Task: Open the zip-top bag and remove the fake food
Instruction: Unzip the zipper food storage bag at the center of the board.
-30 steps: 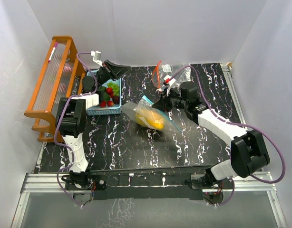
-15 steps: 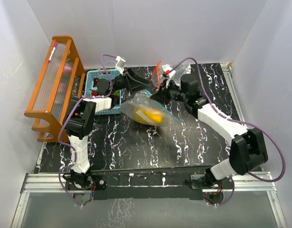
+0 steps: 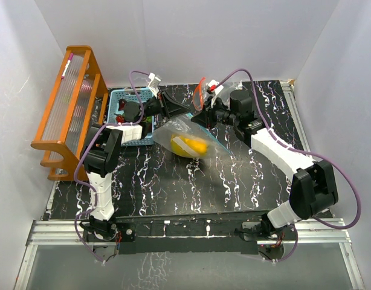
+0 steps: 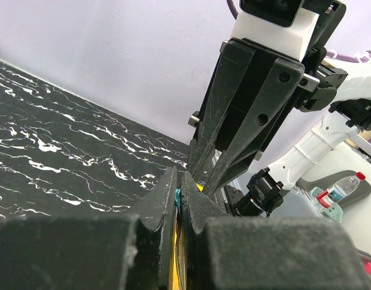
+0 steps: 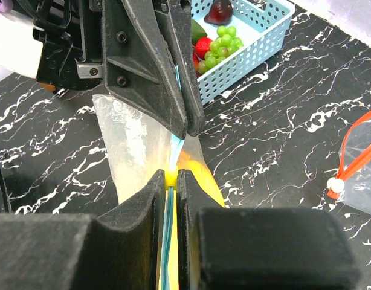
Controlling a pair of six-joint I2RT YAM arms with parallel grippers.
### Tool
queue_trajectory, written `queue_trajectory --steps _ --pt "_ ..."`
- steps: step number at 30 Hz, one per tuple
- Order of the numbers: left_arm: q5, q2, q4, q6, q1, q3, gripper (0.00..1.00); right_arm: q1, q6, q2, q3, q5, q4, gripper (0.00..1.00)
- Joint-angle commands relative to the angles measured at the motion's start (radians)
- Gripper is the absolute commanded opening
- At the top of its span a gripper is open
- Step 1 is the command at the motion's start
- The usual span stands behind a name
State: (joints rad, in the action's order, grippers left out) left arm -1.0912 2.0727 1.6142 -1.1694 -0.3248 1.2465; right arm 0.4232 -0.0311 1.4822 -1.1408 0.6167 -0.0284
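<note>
The clear zip-top bag [image 3: 179, 134] hangs off the table between both grippers, with a yellow piece of fake food [image 3: 192, 146] inside it. My left gripper [image 3: 187, 113] is shut on the bag's blue zip edge [image 4: 178, 197] from the left. My right gripper [image 3: 196, 118] faces it tip to tip and is shut on the same edge, at the yellow slider [image 5: 171, 177]. In the right wrist view the bag [image 5: 132, 142] sags below the left fingers [image 5: 173, 90]. Green grapes [image 5: 222, 41] and a strawberry [image 5: 203, 47] lie in the light-blue basket [image 5: 267, 33].
The light-blue basket [image 3: 122, 96] stands at the back left, partly under my left arm. An orange wooden rack [image 3: 64, 115] fills the left side. A second clear bag with a red zip [image 3: 203, 92] lies at the back behind the grippers.
My left arm swung from over the basket to the bag, opened, then shut on its zip edge. My right gripper raised the bag and moved it slightly toward the back.
</note>
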Motion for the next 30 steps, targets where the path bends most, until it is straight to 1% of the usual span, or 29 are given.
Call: queue_trajectory --steps 1,8,19,25,30 --pt "0.044 -0.022 0.176 0.025 0.010 -0.020 0.00 -0.007 0.006 -0.015 -0.030 0.001 -0.056 0.08" --pt "0.100 -0.021 0.142 0.031 0.098 0.000 0.00 -0.023 0.009 -0.074 0.032 0.010 -0.041 0.08" --pt "0.145 -0.010 0.071 0.042 0.144 0.074 0.00 -0.029 0.011 -0.149 0.163 -0.007 -0.010 0.08" --pt "0.162 0.010 0.123 -0.021 0.183 0.096 0.00 -0.030 0.007 -0.200 0.220 -0.025 0.034 0.08" --pt "0.169 0.013 0.117 -0.026 0.225 0.121 0.00 -0.032 0.007 -0.275 0.291 -0.068 0.082 0.08"
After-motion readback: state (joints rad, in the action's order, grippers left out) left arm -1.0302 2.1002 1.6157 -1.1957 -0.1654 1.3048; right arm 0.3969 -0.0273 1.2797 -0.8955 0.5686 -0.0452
